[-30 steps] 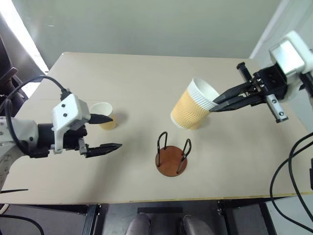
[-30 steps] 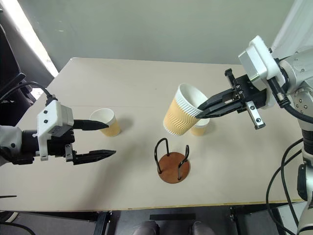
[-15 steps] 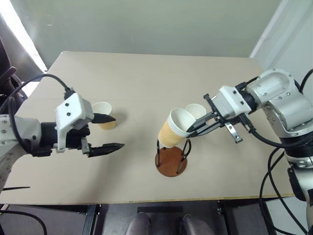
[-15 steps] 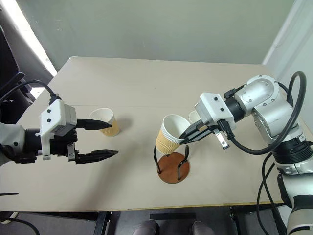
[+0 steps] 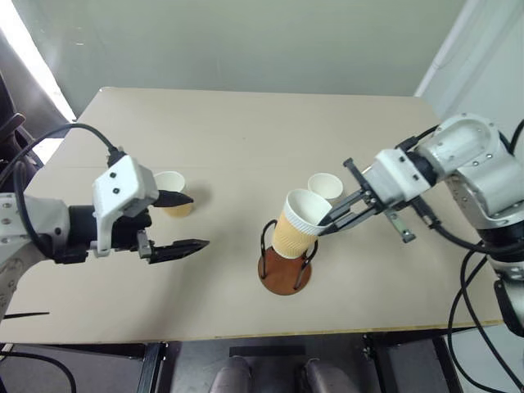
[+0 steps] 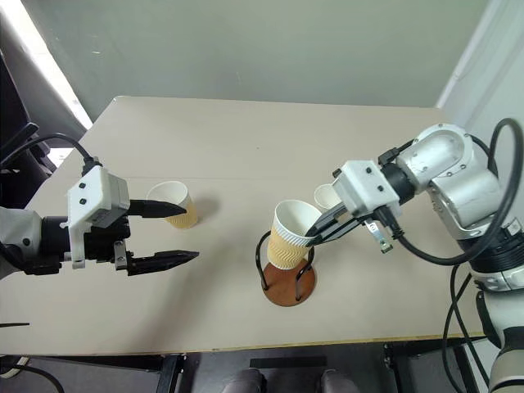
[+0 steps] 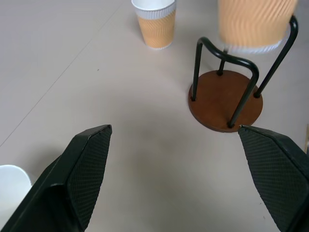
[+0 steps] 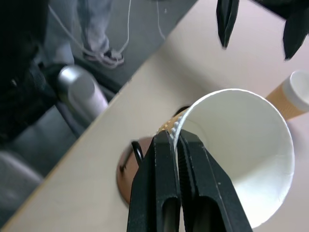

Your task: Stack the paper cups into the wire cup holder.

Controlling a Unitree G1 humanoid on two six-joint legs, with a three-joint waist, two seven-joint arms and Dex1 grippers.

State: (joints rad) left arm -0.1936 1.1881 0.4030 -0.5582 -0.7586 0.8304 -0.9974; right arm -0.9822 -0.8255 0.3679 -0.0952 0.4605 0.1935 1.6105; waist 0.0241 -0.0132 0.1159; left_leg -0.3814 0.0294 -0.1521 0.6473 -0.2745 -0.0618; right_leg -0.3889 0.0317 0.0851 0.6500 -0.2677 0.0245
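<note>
Right gripper (image 5: 327,227): we see its jaws pressed together on the rim of a paper cup (image 5: 297,223), one finger inside the wall and one outside, at the centre of the head views. The held cup is tilted, its mouth turned toward the upper right of the frame, and its tapered bottom sits between the two black loops of the wire cup holder (image 5: 284,263); in the left wrist view we see the cup's base clear of the reddish-brown disc. The holder stands just below centre on the tan surface (image 5: 246,139).

Left gripper (image 5: 182,221): we see its jaws spread wide and pinching nothing, at the left of the frame, pointing toward the centre.

Remaining cups: a second paper cup (image 5: 173,192) stands upright on the surface just beyond the upper left finger; whether the two touch we cannot tell. A third paper cup (image 5: 324,187) stands upright just above and right of the held cup, close behind the right gripper's fingers. Both are apart from the holder.

Right wrist view: past the surface's edge we see a person's legs (image 8: 99,29) and a shoe on the floor.
</note>
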